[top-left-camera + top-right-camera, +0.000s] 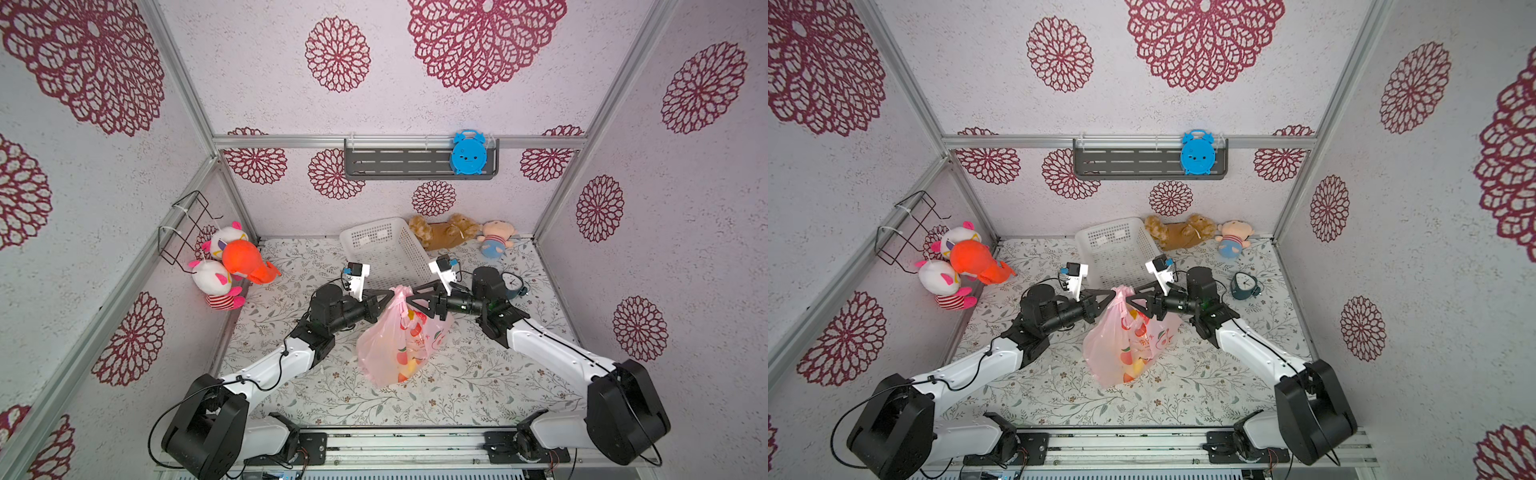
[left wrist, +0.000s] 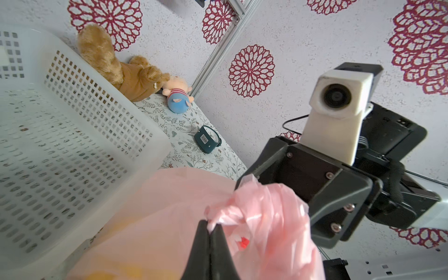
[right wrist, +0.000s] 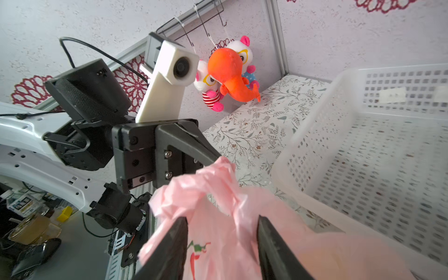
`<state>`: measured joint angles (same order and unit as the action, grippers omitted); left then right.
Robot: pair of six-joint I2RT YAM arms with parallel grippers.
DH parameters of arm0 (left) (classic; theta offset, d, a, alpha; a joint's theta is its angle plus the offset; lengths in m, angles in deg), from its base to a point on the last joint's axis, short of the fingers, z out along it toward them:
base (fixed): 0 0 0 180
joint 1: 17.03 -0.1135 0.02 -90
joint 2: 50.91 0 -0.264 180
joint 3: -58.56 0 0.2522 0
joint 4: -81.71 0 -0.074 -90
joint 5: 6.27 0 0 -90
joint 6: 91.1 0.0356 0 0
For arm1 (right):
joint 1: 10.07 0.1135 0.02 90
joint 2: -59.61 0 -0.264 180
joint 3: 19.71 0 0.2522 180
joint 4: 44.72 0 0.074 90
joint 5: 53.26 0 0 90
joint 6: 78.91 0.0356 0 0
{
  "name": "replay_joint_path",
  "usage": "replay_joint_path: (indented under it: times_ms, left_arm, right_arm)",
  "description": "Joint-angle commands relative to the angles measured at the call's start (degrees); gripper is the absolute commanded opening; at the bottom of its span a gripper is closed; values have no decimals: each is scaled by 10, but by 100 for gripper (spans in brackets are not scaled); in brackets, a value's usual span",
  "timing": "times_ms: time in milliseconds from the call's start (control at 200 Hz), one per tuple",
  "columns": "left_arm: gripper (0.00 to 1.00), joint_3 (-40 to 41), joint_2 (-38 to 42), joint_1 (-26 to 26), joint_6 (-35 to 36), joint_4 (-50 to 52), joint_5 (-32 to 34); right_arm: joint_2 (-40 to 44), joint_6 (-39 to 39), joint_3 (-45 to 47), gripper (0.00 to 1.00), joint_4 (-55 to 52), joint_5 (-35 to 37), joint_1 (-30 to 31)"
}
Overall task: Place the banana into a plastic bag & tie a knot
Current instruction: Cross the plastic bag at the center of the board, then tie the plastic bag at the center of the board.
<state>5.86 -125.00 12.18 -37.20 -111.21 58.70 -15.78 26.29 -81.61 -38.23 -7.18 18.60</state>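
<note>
Pink plastic bag (image 1: 397, 349): near the middle of the floral surface (image 1: 478, 386) in both top views, slumped toward 6 o'clock, neck drawn up toward 12 o'clock between the two hands. Thin translucent film with red-and-white fruit prints. Lower end down on the surface, as far as visible.
Knot (image 1: 400, 296): at the very top of the bag, a small bunched twist of pink strips. A crumpled lump in the left wrist view (image 2: 244, 206) and in the right wrist view (image 3: 213, 179).
Banana (image 1: 409, 366): only a yellow patch showing through the film, low inside the bag. Outline unclear.
Left hand (image 1: 390, 293): at 9 o'clock of the knot, closed tight on a pink strip of the bag. Film squeezed flat between the fingertips in the left wrist view (image 2: 209, 224).
Right hand (image 1: 410, 300): at 3 o'clock of the knot, jaws apart, straddling the bag's neck just below the twist. Film loose between them in the right wrist view (image 3: 221, 219), nothing clamped.
White mesh basket (image 1: 386, 249): at 12 o'clock of the bag, just behind both hands. Touching the bag or not: not possible to tell.
Dark alarm clock (image 1: 513, 284): at 2 o'clock, beyond the right arm.
Brown plush bear (image 1: 442, 230): at 1 o'clock, against the back wall.
Orange plush (image 1: 247, 259): at 10 o'clock, by the side wall.
</note>
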Motion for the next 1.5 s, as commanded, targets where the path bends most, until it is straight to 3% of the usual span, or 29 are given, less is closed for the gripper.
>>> replay_joint_path:
  times_ms: [0, 140, 350, 880, 1035, 1135, 1156, 1261, 1356, 1496]
  left_arm:
    - [0, -1, 22, -2, 17, 21, 17]
    - [0, -1, 36, -2, 22, 37, 24]
    - [0, -1, 50, -2, 30, 57, 34]
    - [0, 2, 65, -1, 36, 66, 37]
    - [0, 3, 65, 0, 36, 65, 39]
    - [0, -1, 70, 0, 38, 73, 54]
    - [0, -3, 72, 0, 41, 79, 62]
    - [0, -38, 88, -3, 66, 165, 131]
    - [0, -69, 109, -14, 87, 246, 208]
    - [0, -92, 117, -52, 87, 301, 248]
  right_arm:
    - [51, -34, 20, 56, -68, 58, -5]
    - [96, -18, 32, 56, -79, 48, 12]
    - [92, -16, 19, 56, -98, 87, 78]
    - [33, 11, -30, 49, -61, 88, 96]
    - [20, 13, -41, 36, -58, 79, 97]
    - [16, 10, -46, 5, -72, 82, 97]
    - [19, 7, -46, 0, -76, 89, 97]
    - [44, -6, -43, 0, -120, 149, 97]
    - [85, -19, -27, 0, -168, 244, 97]
    - [135, -21, 12, 0, -218, 369, 97]
